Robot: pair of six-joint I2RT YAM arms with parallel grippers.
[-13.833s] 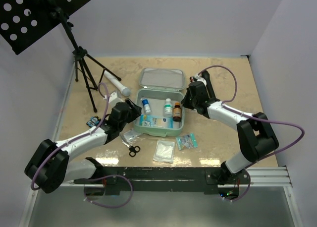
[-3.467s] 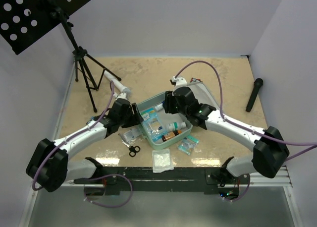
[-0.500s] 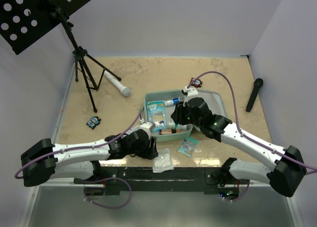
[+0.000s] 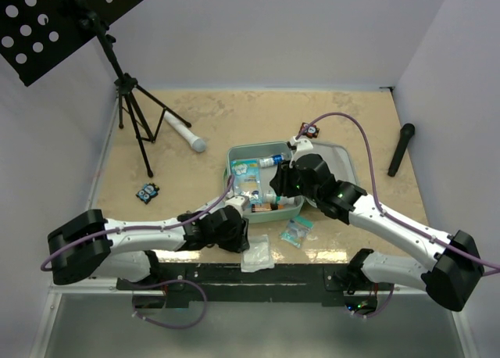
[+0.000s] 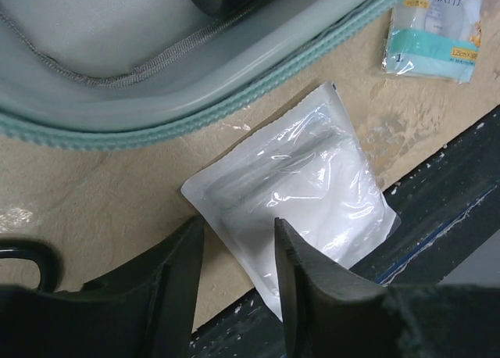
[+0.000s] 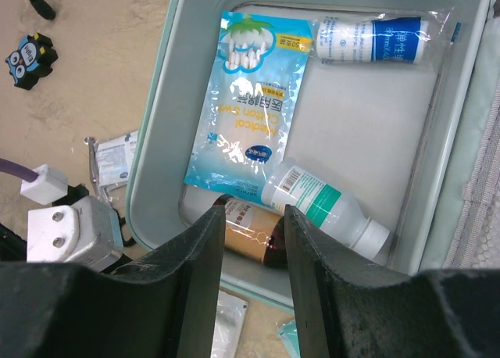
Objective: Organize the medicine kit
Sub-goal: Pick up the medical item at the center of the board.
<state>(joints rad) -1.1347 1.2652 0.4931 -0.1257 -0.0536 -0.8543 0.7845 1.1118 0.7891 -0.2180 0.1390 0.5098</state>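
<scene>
mint-green medicine kit unmoved; left hand partly open and closing astride white pouch corner

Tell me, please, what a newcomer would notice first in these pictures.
The open mint-green medicine kit in the middle of the table draws the eye, with a blue packet and bottles lying inside. The right gripper hangs open above it, while the left gripper is open over a white pouch at the table's near edge.
</scene>
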